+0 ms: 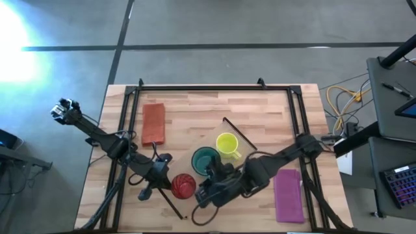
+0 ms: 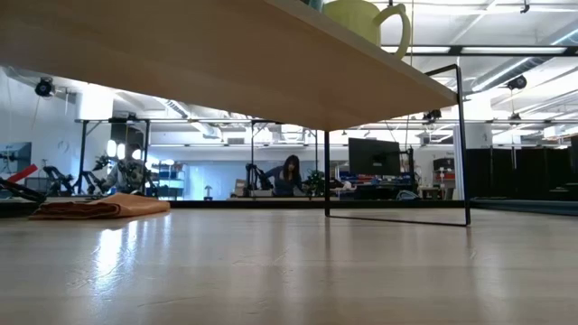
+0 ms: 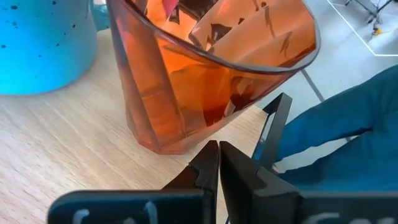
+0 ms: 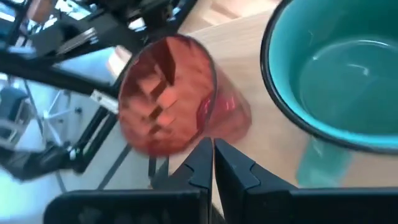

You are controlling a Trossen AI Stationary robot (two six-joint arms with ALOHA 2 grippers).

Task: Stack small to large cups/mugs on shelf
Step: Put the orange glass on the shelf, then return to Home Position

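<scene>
The red ribbed cup [image 1: 183, 185] stands on the light-wood shelf [image 1: 260, 107], close to the black bar at its near end [image 1: 172, 203]. The teal mug [image 1: 205, 159] and the yellow mug [image 1: 227, 144] stand beside it in a slanting row. My left gripper [image 1: 169, 184] is shut and sits at the cup's left side. My right gripper [image 1: 197, 191] is shut and sits at the cup's right side. The left wrist view shows the cup [image 3: 205, 68] straight ahead of the shut fingers, and so does the right wrist view [image 4: 168, 93]. The low view shows the shelf's underside [image 2: 226, 63] and the yellow mug [image 2: 366, 23]. My left gripper's shut fingertips [image 3: 211, 155] stand at the red cup's lower wall [image 3: 196, 134], near its base, coming from the table's left; I cannot tell whether they touch. My right gripper's shut fingertips [image 4: 208, 152] stand at the cup's side wall [image 4: 202, 127], coming from the table's right; I cannot tell whether they touch.
A folded orange cloth [image 1: 154, 123] lies at the far left, and a purple cloth [image 1: 288, 195] lies at the near right. The shelf's black end bar [image 1: 239, 135] stands beside the yellow mug. The shelf's black leg frame [image 2: 461, 144] stands on the tabletop.
</scene>
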